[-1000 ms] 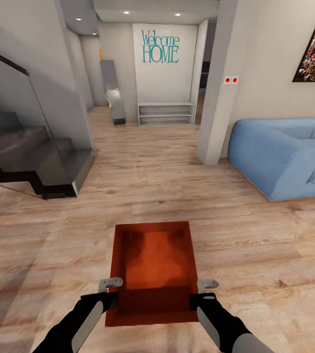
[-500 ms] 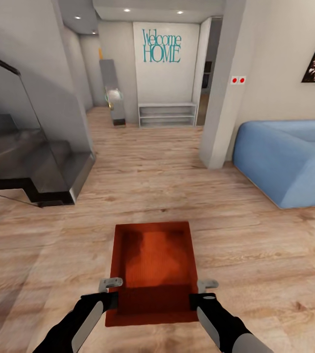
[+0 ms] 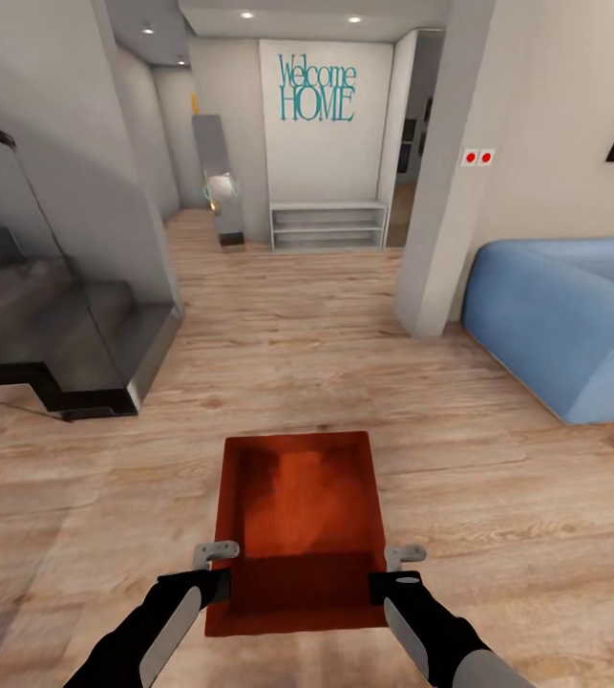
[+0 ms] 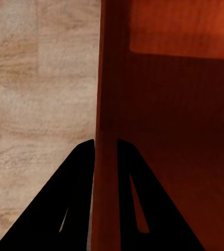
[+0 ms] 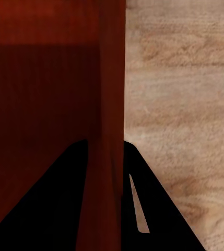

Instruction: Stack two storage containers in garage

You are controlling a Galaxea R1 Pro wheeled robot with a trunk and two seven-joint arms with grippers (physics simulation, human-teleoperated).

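A light wood plank floor [image 3: 307,363] runs ahead through the room toward a far white wall with teal "Welcome HOME" lettering [image 3: 316,89] and a low white shelf [image 3: 328,224] beneath it. A dark staircase [image 3: 53,334] with a glass side stands at the left, and a blue sofa [image 3: 564,320] sits at the right beside a grey pillar [image 3: 445,191].

Close in front of the robot, an orange-red storage bin [image 3: 297,526] is carried between both arms above the planks, its open top facing up.

The left pincer [image 3: 214,564] is clamped on the bin's left wall, one finger inside and one outside, as the left wrist view shows [image 4: 105,157]. The right pincer [image 3: 392,566] grips the right wall the same way [image 5: 106,157].
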